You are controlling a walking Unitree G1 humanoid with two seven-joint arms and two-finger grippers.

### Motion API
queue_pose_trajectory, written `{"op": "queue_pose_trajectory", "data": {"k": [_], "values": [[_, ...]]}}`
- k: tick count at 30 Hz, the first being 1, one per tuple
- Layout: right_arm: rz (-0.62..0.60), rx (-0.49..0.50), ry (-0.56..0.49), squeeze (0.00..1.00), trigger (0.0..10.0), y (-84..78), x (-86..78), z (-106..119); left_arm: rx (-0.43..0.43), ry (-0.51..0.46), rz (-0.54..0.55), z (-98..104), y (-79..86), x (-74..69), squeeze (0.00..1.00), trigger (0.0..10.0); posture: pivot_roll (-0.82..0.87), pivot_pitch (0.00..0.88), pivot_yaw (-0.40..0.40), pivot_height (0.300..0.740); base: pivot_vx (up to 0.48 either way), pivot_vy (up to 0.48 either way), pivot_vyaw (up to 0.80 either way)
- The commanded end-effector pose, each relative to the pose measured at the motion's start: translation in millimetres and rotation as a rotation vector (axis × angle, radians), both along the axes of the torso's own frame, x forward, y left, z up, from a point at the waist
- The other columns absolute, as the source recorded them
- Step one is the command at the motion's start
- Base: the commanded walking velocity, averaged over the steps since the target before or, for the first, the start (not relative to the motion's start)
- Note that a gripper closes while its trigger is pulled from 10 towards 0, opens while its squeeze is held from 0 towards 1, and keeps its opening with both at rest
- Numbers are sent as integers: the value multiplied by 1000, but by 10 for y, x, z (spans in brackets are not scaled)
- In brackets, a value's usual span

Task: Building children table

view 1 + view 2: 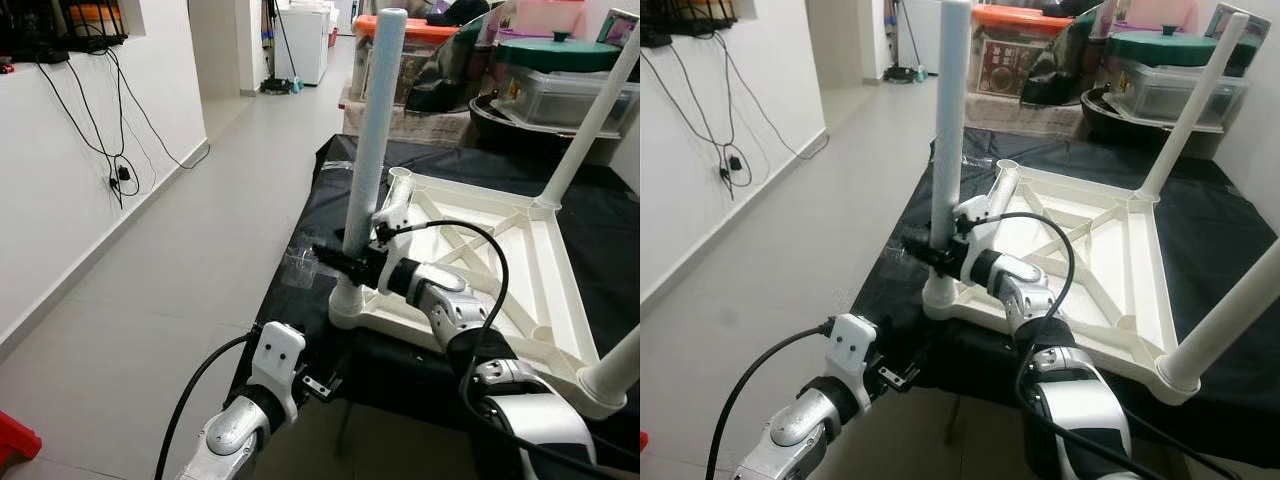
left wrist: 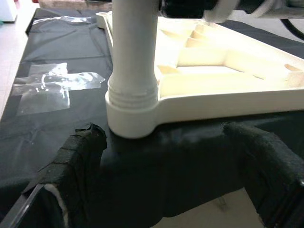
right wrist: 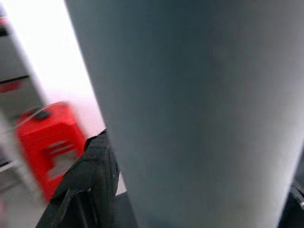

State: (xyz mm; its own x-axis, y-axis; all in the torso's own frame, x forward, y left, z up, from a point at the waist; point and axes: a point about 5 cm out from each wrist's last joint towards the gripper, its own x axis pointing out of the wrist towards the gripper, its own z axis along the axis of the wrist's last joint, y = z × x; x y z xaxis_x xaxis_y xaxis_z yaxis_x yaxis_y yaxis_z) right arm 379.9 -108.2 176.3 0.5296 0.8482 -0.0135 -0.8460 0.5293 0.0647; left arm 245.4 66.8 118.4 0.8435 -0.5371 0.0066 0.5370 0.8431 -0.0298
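Table leg (image 1: 375,130) upright in corner socket | right hand (image 1: 345,262) gripping it | left hand (image 2: 161,185) open

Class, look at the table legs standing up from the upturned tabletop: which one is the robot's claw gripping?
The pale blue-grey leg at the frame's near-left corner. The right claw is closed around it low down; the other legs are white and untouched.

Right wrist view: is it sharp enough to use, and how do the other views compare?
Right wrist view: table leg looms close and soft, red object behind blurred. Left wrist view: socket sharp, left gripper's fingers soft, tape glaring. Eye views: evenly lit, crisp.
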Motion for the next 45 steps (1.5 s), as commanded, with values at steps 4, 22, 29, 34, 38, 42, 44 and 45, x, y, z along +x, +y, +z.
{"op": "queue_pose_trajectory", "data": {"k": [4, 22, 29, 34, 38, 42, 44, 45], "values": [[164, -15, 37, 0, 10000, 177, -43, -2, 14, 11, 1, -35, 4, -8, 0, 10000, 99, 0, -100, 740, 0, 0, 0], [-116, 19, 46, 0, 0, 119, 58, -68, 13, 8, 5, -23, 8, -13, 0, 10000, 86, 0, -89, 740, 0, 0, 0], [-1061, 56, 148, 0, 0, -441, 159, -281, 10, 8, 4, -18, 22, 12, 0, 10000, 57, 0, -72, 740, 0, 0, 0], [-1324, 88, 172, 0, 0, -527, 65, -350, 13, 6, 1, -17, 18, 34, 0, 10000, 61, 0, -73, 740, 0, 0, 0], [-1362, 100, 167, 0, 0, -481, 39, -355, 14, 5, 1, -17, 14, 39, 0, 10000, 63, 0, -74, 740, 0, 0, 0], [-1371, 104, 165, 0, 0, -354, 7, -378, 15, 2, 1, -14, 7, 44, 0, 10000, 65, 0, -76, 740, 0, 0, 0], [-1366, 104, 167, 0, 0, -309, 2, -387, 15, 2, 1, -15, 6, 43, 0, 10000, 66, 0, -78, 740, 0, 0, 0], [-1349, 106, 165, 0, 3255, -277, 7, -387, 14, 2, 2, -17, 9, 42, 0, 10000, 66, 0, -78, 740, 0, 0, 0]]}}
